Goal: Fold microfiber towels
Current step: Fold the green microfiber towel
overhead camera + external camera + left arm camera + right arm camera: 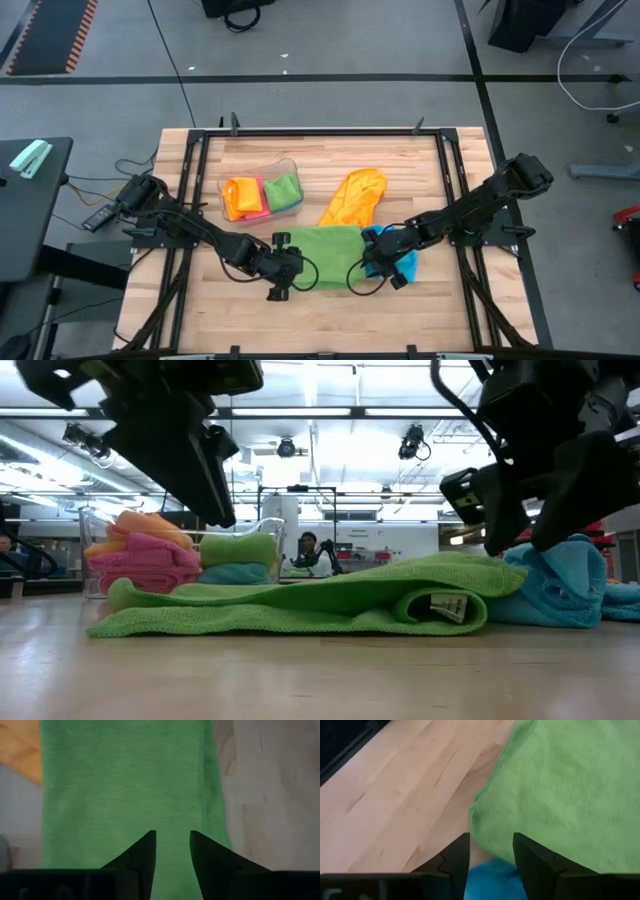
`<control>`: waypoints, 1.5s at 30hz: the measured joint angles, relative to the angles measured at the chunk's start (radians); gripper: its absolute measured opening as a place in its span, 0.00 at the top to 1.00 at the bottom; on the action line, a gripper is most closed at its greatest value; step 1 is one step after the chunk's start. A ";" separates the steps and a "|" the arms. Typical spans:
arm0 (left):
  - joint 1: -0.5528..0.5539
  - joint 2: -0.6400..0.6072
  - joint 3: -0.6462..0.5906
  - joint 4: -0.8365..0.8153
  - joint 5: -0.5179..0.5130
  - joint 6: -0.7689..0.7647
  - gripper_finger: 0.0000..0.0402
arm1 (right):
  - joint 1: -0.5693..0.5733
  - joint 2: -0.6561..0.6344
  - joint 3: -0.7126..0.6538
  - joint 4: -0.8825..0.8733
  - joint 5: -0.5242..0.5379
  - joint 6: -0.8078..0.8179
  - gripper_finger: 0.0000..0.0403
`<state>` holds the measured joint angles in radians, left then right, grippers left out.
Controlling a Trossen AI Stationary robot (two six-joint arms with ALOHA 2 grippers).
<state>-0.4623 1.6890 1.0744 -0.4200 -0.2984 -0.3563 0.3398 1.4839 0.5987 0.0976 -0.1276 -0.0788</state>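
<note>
Green towel [322,256] lies mid-table, folded over once; the doubled edge and label show in the low view. Left gripper [172,852] hangs over its left end, right gripper [491,851] over its right end, one per side so the cloth can be worked evenly. Both sets of fingers stand apart, gripping nothing. Blue towel [402,262] touches the green one's right end, under the right gripper; orange towel [353,196] waits just behind. Clear tub [262,195] holds finished folds.
</note>
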 joint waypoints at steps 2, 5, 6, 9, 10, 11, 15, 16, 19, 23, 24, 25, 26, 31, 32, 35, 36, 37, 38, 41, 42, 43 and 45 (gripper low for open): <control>0.005 0.000 -0.001 0.000 -0.001 0.000 0.70 | -0.004 -0.001 0.000 -0.001 0.000 -0.015 0.61; 0.015 0.005 -0.001 0.000 -0.002 0.001 0.71 | -0.019 -0.001 0.000 0.001 0.000 -0.044 0.61; 0.018 0.005 -0.002 -0.002 -0.002 0.004 0.71 | -0.026 -0.001 0.000 0.001 0.000 -0.061 0.61; 0.029 0.005 -0.002 -0.002 -0.004 0.057 0.72 | -0.054 -0.001 0.000 0.006 0.000 -0.093 0.61; 0.032 0.005 -0.002 -0.001 -0.004 0.069 0.72 | -0.064 -0.001 0.000 0.006 0.000 -0.094 0.62; 0.034 0.005 -0.002 0.000 -0.004 0.056 0.72 | -0.074 -0.001 0.000 0.005 0.000 -0.086 0.62; 0.034 0.005 -0.002 0.009 -0.004 -0.027 0.71 | -0.108 -0.001 -0.001 0.005 0.003 -0.083 0.62; 0.033 0.005 -0.002 0.009 -0.004 -0.030 0.70 | -0.115 -0.001 -0.001 0.012 0.003 -0.101 0.62; 0.034 0.005 -0.002 0.010 -0.003 -0.023 0.69 | -0.137 -0.001 -0.001 0.049 0.018 -0.127 0.62; 0.033 0.005 -0.002 0.013 -0.004 -0.020 0.70 | -0.151 -0.001 -0.001 0.068 0.026 -0.106 0.62; 0.034 0.005 -0.002 0.013 -0.004 -0.019 0.70 | -0.150 -0.001 -0.001 0.067 0.025 -0.098 0.62; 0.034 0.005 -0.002 0.014 -0.004 -0.018 0.70 | -0.149 -0.001 -0.001 0.067 0.025 -0.089 0.62; 0.034 0.005 -0.002 0.014 -0.004 -0.018 0.71 | -0.147 -0.001 -0.001 0.066 0.025 -0.080 0.62; 0.033 0.005 -0.002 0.016 -0.004 -0.018 0.71 | -0.148 -0.001 -0.001 0.066 0.025 -0.051 0.62; 0.033 0.005 -0.002 0.016 -0.004 -0.018 0.71 | -0.148 -0.001 -0.001 0.066 0.025 -0.045 0.62; 0.033 0.005 -0.002 0.019 -0.004 -0.018 0.70 | -0.147 -0.001 -0.001 0.070 0.023 -0.028 0.62; 0.033 0.005 -0.002 0.019 -0.004 -0.018 0.70 | -0.147 -0.001 -0.001 0.073 0.023 -0.024 0.62; 0.033 0.005 -0.002 0.019 -0.003 -0.018 0.69 | -0.147 -0.001 -0.001 0.077 0.023 -0.023 0.62; 0.034 0.005 -0.002 0.020 -0.003 -0.018 0.69 | -0.147 -0.001 -0.001 0.081 0.023 -0.023 0.62; 0.033 0.005 -0.002 0.020 -0.004 -0.018 0.68 | -0.147 -0.001 -0.001 0.094 0.022 -0.016 0.62; 0.033 0.005 -0.002 0.020 -0.004 -0.018 0.68 | -0.147 -0.001 -0.001 0.096 0.022 -0.013 0.62; 0.033 0.005 -0.002 0.020 -0.004 -0.018 0.68 | -0.147 -0.001 -0.001 0.097 0.023 -0.010 0.62; 0.033 0.005 -0.002 0.020 -0.004 -0.018 0.68 | -0.146 -0.001 -0.001 0.096 0.022 -0.010 0.62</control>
<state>-0.4294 1.6943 1.0729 -0.3996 -0.3019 -0.3744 0.1936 1.4826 0.5976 0.1940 -0.1055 -0.0891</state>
